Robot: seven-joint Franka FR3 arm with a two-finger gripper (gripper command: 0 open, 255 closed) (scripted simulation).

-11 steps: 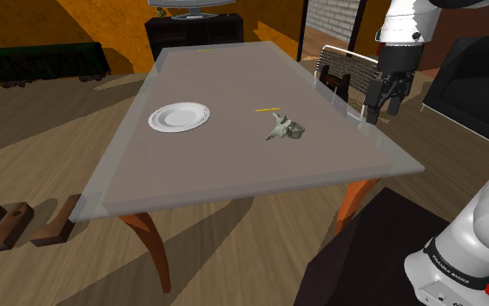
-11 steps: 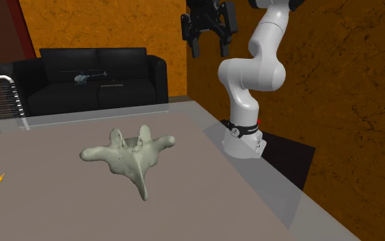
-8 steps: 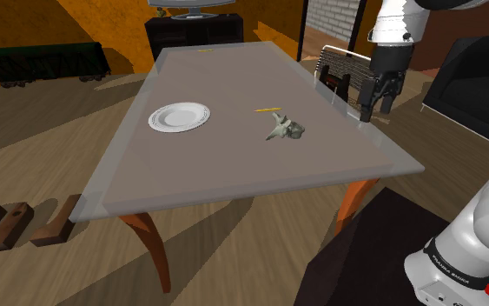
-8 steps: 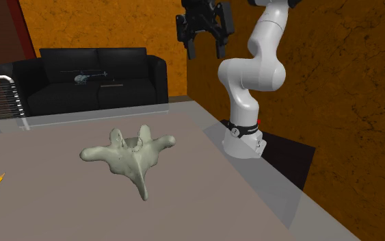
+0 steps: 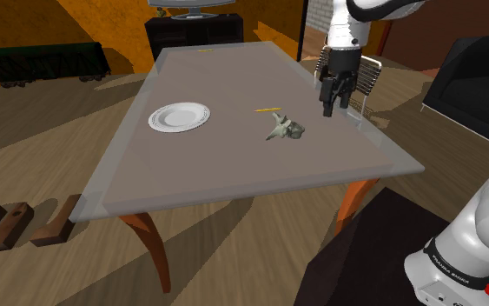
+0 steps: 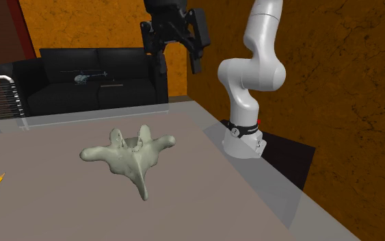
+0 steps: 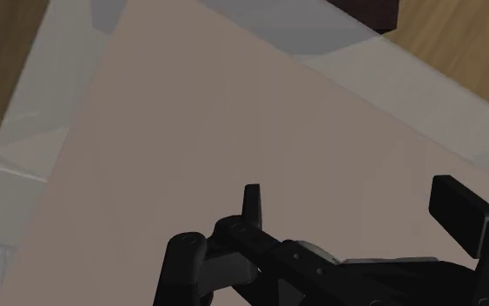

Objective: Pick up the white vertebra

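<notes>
The claw (image 5: 334,108) hangs above the table (image 5: 234,169), near its edge at the shoulder view's right, its two black fingers spread apart and gripping nothing. The pale greenish-white vertebra (image 5: 284,129) lies on the tabletop near the claw but apart from it, just beside a yellow pencil (image 5: 266,109) — a white plate (image 5: 179,116) sits farther off.

White arm (image 5: 485,217) with dark joints, base upright, upper links folded forward over the hand. The wrist is bent so that the black gripper (image 5: 335,108) points down, fingertips lowest. Its two fingers (image 7: 251,205) stand well apart, and nothing lies between them or touches them. Seen from the second exterior view, the gripper (image 6: 178,66) hangs in the air.
</notes>
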